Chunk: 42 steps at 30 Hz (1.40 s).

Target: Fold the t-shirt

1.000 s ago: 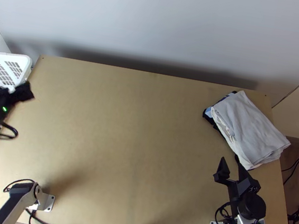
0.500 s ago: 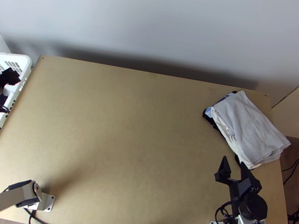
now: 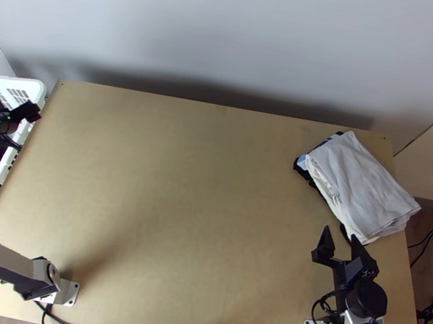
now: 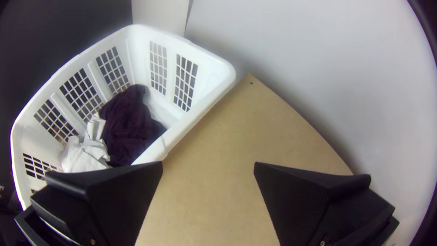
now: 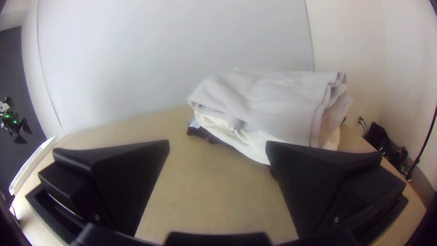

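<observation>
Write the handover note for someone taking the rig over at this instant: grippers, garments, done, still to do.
Left gripper: open, nothing held, by the white laundry basket at the table's left edge.
Right gripper: open, nothing held, just short of the folded stack.
Garments: stack at the table's far right, light grey cloth on top; dark purple cloth and white cloth bunched in the basket.
Done: the stack looks folded; I cannot tell whether it includes the t-shirt.
Left: probably lift the next garment out, spread it, fold it, add it to the stack.
</observation>
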Each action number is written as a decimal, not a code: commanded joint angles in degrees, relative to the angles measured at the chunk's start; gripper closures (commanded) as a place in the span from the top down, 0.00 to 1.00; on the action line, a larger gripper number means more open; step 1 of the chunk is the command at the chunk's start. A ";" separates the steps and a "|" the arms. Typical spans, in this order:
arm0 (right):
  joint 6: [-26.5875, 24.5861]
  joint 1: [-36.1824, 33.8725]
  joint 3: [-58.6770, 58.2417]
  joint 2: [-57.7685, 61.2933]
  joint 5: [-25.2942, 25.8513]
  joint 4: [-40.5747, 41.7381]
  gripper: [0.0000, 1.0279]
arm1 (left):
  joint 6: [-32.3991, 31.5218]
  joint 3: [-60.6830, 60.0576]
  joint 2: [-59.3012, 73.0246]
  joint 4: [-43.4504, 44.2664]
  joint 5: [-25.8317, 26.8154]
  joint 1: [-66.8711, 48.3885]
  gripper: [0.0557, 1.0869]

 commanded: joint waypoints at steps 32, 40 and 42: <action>-0.93 -3.91 0.02 3.92 0.16 0.64 0.95 | 8.28 28.04 44.02 0.75 -5.78 32.29 0.95; -1.64 -5.31 0.02 4.63 0.24 1.69 0.95 | 9.69 29.79 49.82 -1.27 -5.60 31.59 0.95; -1.72 -5.49 0.02 4.63 0.24 1.69 0.95 | 10.13 30.94 51.57 -1.36 -5.69 31.41 0.95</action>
